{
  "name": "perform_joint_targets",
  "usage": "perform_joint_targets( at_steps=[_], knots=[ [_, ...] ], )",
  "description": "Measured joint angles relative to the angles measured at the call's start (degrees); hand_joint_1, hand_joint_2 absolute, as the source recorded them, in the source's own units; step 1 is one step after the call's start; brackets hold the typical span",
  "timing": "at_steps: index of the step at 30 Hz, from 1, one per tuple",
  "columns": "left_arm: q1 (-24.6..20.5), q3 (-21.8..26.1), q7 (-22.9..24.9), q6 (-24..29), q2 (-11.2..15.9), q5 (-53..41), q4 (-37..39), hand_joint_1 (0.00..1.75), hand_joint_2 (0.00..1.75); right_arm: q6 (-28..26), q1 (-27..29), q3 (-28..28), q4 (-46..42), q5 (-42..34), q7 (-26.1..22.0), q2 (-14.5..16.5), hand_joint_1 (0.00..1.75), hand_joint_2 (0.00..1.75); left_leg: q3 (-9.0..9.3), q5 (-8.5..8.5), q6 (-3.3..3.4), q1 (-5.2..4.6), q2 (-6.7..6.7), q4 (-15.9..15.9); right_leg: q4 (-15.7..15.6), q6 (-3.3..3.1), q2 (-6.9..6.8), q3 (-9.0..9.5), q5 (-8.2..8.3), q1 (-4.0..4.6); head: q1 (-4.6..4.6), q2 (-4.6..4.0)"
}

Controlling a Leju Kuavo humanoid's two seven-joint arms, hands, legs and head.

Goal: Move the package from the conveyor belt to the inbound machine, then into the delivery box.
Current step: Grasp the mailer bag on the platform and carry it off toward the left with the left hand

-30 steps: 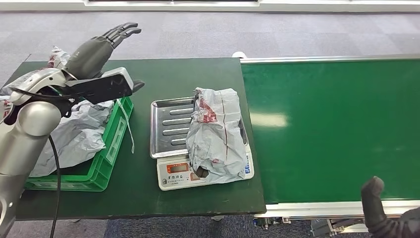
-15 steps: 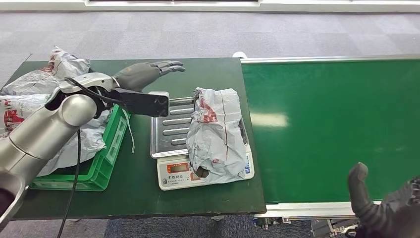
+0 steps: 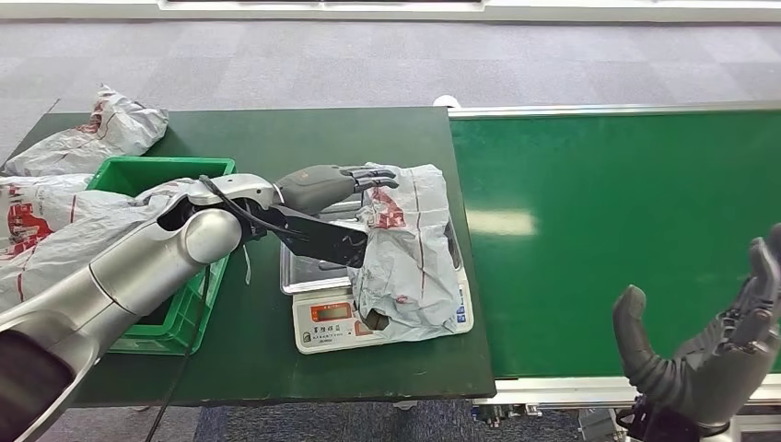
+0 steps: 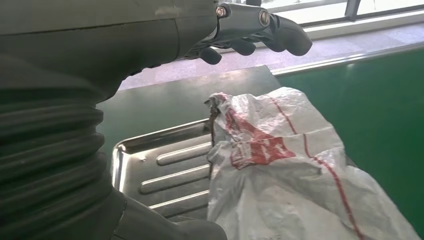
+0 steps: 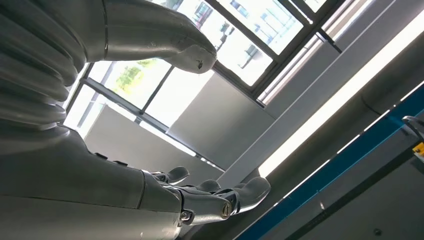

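Where fingers spread, left hand [image 3: 333, 181] over package [image 3: 405, 249]

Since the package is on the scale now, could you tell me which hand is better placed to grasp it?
The left hand: it hovers open over the package on the scale. The right hand is off at the near edge of the conveyor belt.

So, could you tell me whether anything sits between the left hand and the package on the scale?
Nothing visible does. The left hand hovers at the package on the scale tray, fingers spread above its top edge with only open air between.
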Motion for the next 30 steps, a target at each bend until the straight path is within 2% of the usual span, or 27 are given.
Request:
perform_joint_targets(
  at_steps=[10, 24, 30],
  knots=[
    [0.00, -0.99, -0.90, 8.82, -8.99, -0.51, 8.82, 0.00, 1.75, 0.00, -4.37, 5.33, 0.98, 0.18, 1.97, -0.54, 0.00, 1.75, 0.00, 0.01, 0.02, -0.05, -0.05, 0.02, 0.00, 0.04, -0.03, 0.02, 0.03, -0.04, 0.00, 0.00],
    [1.47, -0.96, -3.36, 16.65, -17.99, -7.27, 23.58, 0.00, 1.75, 0.05, -7.80, 10.64, 2.27, -0.60, 1.66, -0.55, 0.00, 1.75, -0.02, 0.01, 0.02, -0.05, -0.06, 0.01, 0.00, 0.04, -0.04, 0.02, 0.03, -0.04, 0.01, 0.00],
    [2.27, -0.96, -3.74, 17.19, -20.10, -8.15, 28.03, 0.00, 1.75, 0.04, -8.27, 12.13, 2.56, -0.61, 1.79, -0.56, 0.00, 1.75, -0.02, 0.01, 0.02, -0.05, -0.05, 0.01, 0.00, 0.04, -0.04, 0.01, 0.03, -0.04, 0.01, 0.00]
  ],
)
